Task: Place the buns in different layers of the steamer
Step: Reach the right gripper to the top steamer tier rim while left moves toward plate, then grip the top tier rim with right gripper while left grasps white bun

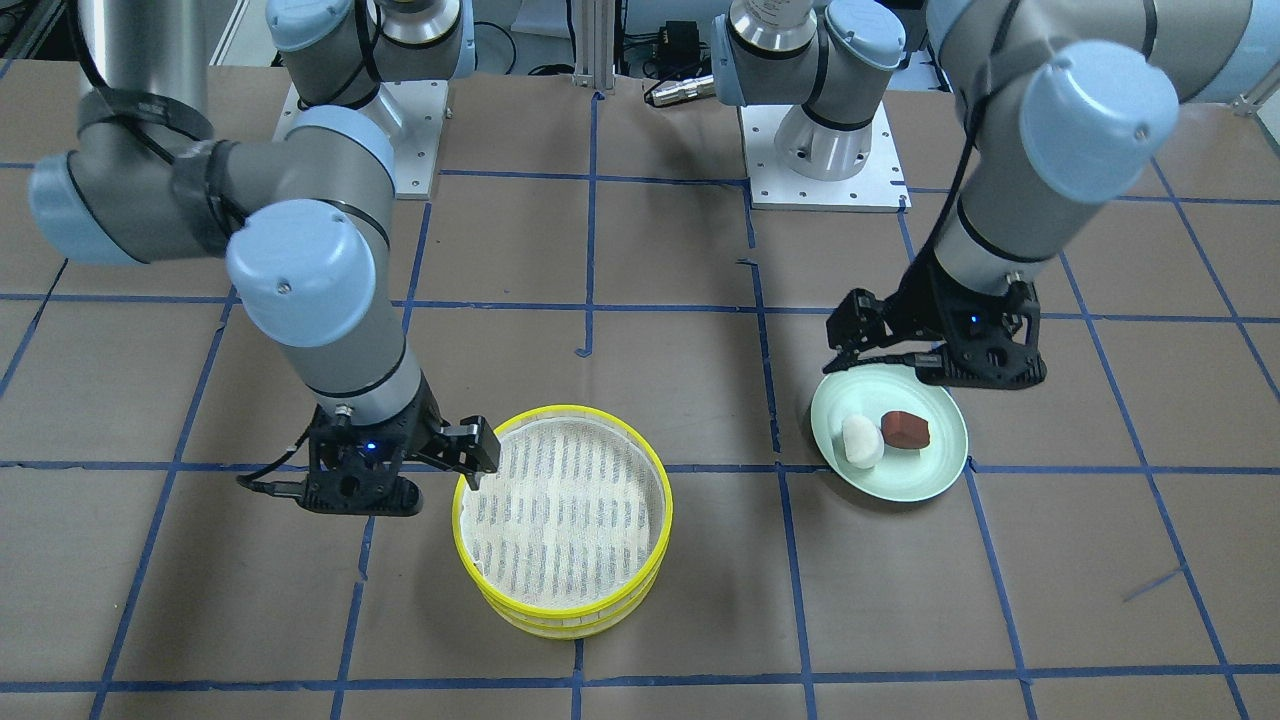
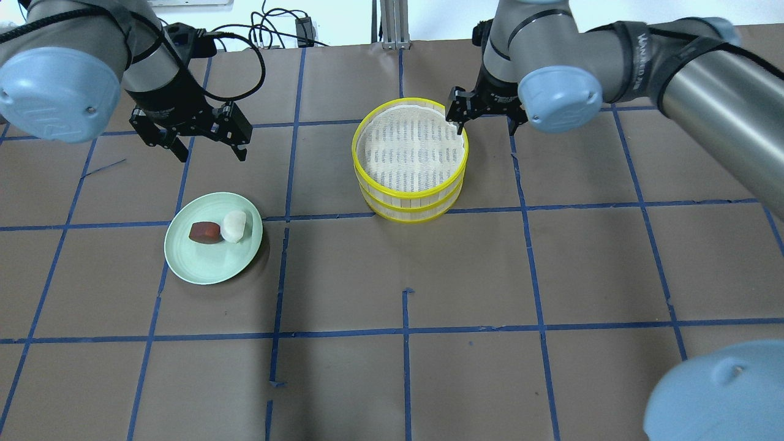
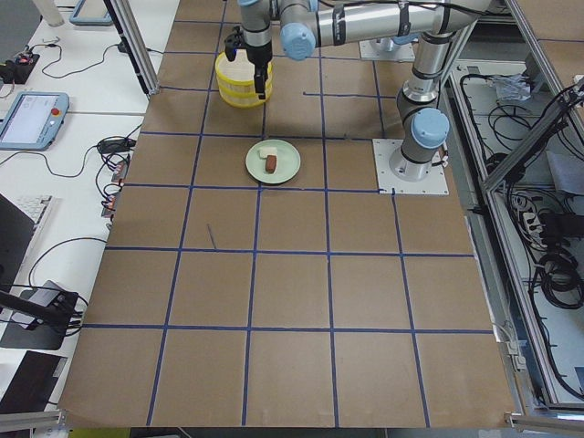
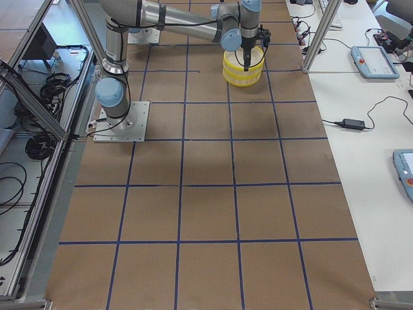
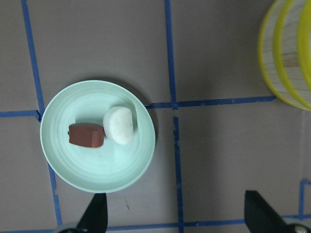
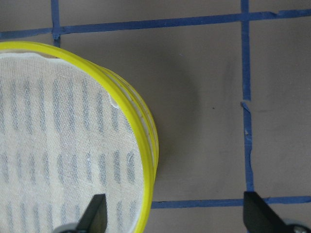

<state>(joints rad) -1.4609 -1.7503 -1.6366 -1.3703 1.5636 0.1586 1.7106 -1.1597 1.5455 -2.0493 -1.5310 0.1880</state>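
The steamer is a stack of two yellow-rimmed layers with white mesh; the top layer holds nothing. The white bun and the reddish-brown bun lie side by side on a pale green plate. My left gripper is open and empty, above the table just beyond the plate. In the left wrist view the white bun and brown bun lie ahead of the open gripper. My right gripper is open, above the steamer's rim.
The table is brown board with a blue tape grid. Both arm bases stand at the robot's side of the table. In the side views the steamer and the plate are small and far.
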